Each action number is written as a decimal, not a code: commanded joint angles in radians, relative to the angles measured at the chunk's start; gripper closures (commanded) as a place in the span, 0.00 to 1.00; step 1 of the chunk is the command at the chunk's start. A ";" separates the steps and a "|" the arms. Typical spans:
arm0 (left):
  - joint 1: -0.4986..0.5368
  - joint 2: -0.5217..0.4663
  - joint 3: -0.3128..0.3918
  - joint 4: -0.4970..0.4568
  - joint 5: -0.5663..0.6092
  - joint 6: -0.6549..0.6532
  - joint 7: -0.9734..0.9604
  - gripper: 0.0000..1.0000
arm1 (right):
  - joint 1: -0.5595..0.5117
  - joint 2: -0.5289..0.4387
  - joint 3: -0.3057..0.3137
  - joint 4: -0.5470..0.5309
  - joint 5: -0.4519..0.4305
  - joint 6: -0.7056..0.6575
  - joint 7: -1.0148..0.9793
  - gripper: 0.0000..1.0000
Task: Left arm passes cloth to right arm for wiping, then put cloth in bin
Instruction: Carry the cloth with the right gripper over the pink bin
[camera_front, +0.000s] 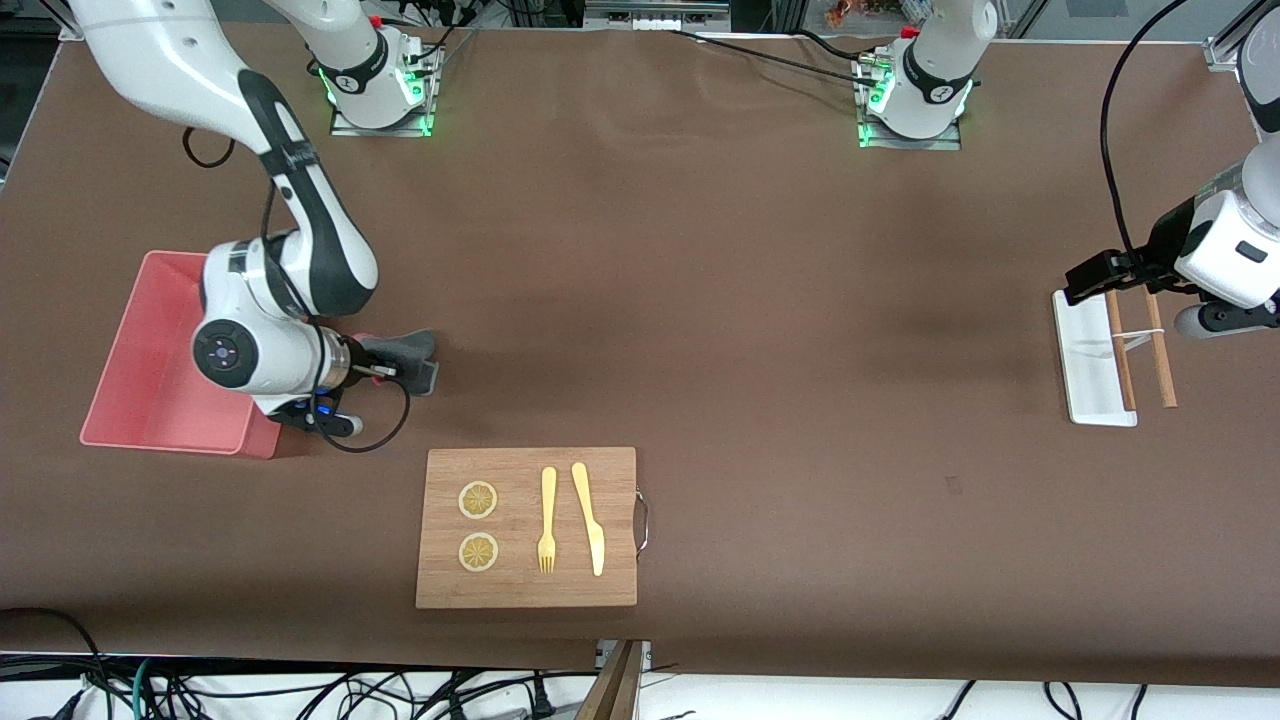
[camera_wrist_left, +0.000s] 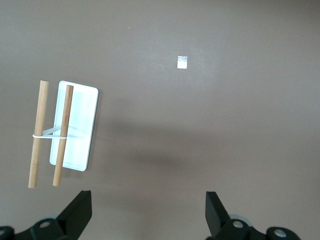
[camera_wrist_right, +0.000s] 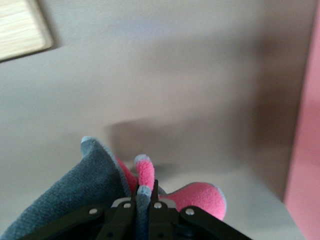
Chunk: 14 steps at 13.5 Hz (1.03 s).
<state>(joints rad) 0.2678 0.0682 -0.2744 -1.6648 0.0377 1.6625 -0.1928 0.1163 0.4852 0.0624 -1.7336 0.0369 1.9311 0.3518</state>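
Cloth (camera_wrist_right: 95, 185) hangs pinched tight in the right gripper (camera_wrist_right: 142, 202), just beside the bin (camera_front: 130, 370). It should go over the bin first, then drop. The left gripper (camera_wrist_left: 147, 212) waits wide open, holding nothing.

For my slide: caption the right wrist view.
Right gripper clamps the cloth above the table beside the pink bin.

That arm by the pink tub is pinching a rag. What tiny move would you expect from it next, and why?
Probably a short swing sideways until it is over the bin. The right gripper is shut on the cloth, beside the bin, over the table, not over its opening. The left gripper waits open above the white tray.
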 joint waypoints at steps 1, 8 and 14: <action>0.010 0.007 -0.006 0.025 -0.002 -0.024 0.019 0.00 | -0.050 -0.060 0.004 0.098 -0.003 -0.202 -0.101 1.00; 0.010 0.009 -0.006 0.025 -0.002 -0.024 0.019 0.00 | -0.096 -0.088 -0.214 0.213 -0.124 -0.436 -0.592 1.00; 0.010 0.013 -0.006 0.025 -0.002 -0.024 0.019 0.00 | -0.144 -0.037 -0.279 0.097 -0.200 -0.240 -0.764 1.00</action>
<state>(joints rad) 0.2686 0.0726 -0.2744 -1.6647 0.0377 1.6609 -0.1927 -0.0239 0.4385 -0.2084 -1.5926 -0.1453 1.6285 -0.3754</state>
